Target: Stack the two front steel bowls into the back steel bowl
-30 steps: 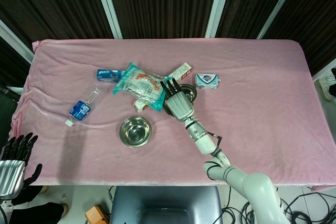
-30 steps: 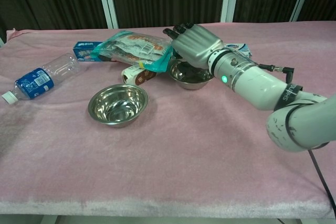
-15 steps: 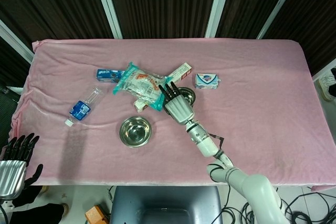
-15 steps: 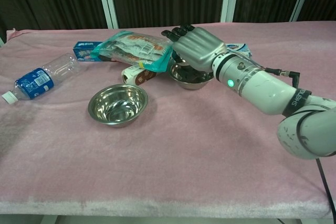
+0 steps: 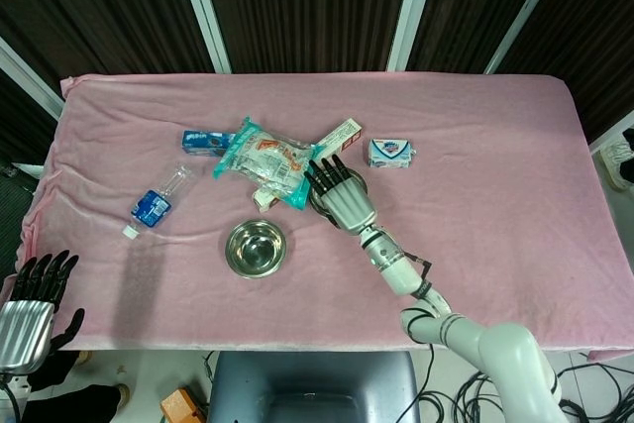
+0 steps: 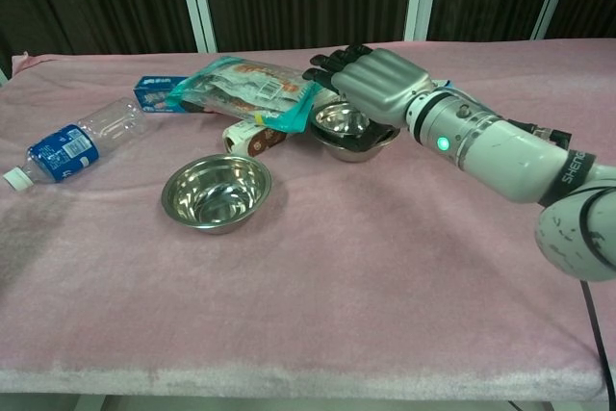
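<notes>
While the right hand (image 6: 377, 79) hovers over the back steel bowl (image 6: 348, 132), its fingers lie spread and flat and it holds nothing; compared with a second ago it has shifted toward the right of the chest view, uncovering more of the bowl's polished interior.

Item 1, right hand: centre of the head view (image 5: 344, 197), palm down, fingertips pointing toward the upper left. Whether it touches the bowl's rim cannot be told.

Item 2, back steel bowl: just right of centre in the chest view, partly under the hand. From these views it cannot be told whether a second bowl already sits nested inside it.

Item 3, front steel bowl (image 6: 216, 192): lower left of centre, upright, empty, well apart from the hand. Judgement: this one is not yet stacked, and the hand's sideways move suggests it is pulling clear of the back bowl rather than gripping it.

Item 4, left hand (image 5: 35, 296): bottom left corner of the head view, off the table (image 5: 495, 146), fingers apart, holding nothing.

Item 5, other goods: snack packet (image 6: 248, 89), blue box (image 6: 159, 91), plastic bottle (image 6: 72, 148) with blue label, small blue-and-white pack (image 5: 392, 153), red-and-white carton (image 5: 340, 134). Printing appears on all of them; none of it is legible.
</notes>
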